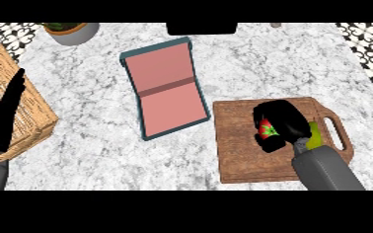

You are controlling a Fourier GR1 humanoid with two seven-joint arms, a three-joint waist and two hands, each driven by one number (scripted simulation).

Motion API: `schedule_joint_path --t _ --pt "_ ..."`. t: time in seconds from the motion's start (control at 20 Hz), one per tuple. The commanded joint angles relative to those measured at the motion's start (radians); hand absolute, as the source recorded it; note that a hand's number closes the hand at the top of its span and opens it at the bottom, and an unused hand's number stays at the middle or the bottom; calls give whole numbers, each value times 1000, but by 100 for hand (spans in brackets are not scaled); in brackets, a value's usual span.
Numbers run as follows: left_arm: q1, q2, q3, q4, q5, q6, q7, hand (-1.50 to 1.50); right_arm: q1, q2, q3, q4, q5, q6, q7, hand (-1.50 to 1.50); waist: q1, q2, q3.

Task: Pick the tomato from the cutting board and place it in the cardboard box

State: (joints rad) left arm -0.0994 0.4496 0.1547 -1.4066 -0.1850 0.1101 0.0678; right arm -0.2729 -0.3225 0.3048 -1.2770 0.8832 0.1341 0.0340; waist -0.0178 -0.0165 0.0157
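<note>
Grasp step: my right hand closes on the tomato over the cutting board.

At the far left my left hand (12, 109) rests with straight fingers, in front of a wooden crate (36, 116). The cardboard box (166, 88) lies open in the middle, pink inside, and holds nothing. On the cutting board (241, 148) my right hand (285, 121) curls around the tomato (267, 129); something green (315, 135) shows just beside it. Next, I judge, I must lift and carry it left, over the box.

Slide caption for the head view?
Right hand curled around the tomato over the cutting board; cardboard box lies open.
</note>
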Motion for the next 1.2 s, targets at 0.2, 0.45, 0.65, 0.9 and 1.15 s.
schedule_joint_path --t 0.2,0.45,0.65,0.9,1.15 --pt "73 -12 42 21 11 8 36 0 224 147 -3 -233 200 -207 504 150 -62 -9 -21" --pt "97 -45 24 7 -9 7 3 0 294 165 100 -528 410 -182 718 150 -42 -3 -21" --pt "99 -49 41 0 13 -21 -2 0 262 162 202 -722 567 -148 764 150 -13 1 -19" --pt "14 -77 25 77 -28 -9 -11 0 190 252 348 -840 652 8 827 150 -1 14 -18" --pt "-11 -92 15 64 -56 -14 -2 0 -39 320 348 -726 534 36 947 150 26 20 -17"
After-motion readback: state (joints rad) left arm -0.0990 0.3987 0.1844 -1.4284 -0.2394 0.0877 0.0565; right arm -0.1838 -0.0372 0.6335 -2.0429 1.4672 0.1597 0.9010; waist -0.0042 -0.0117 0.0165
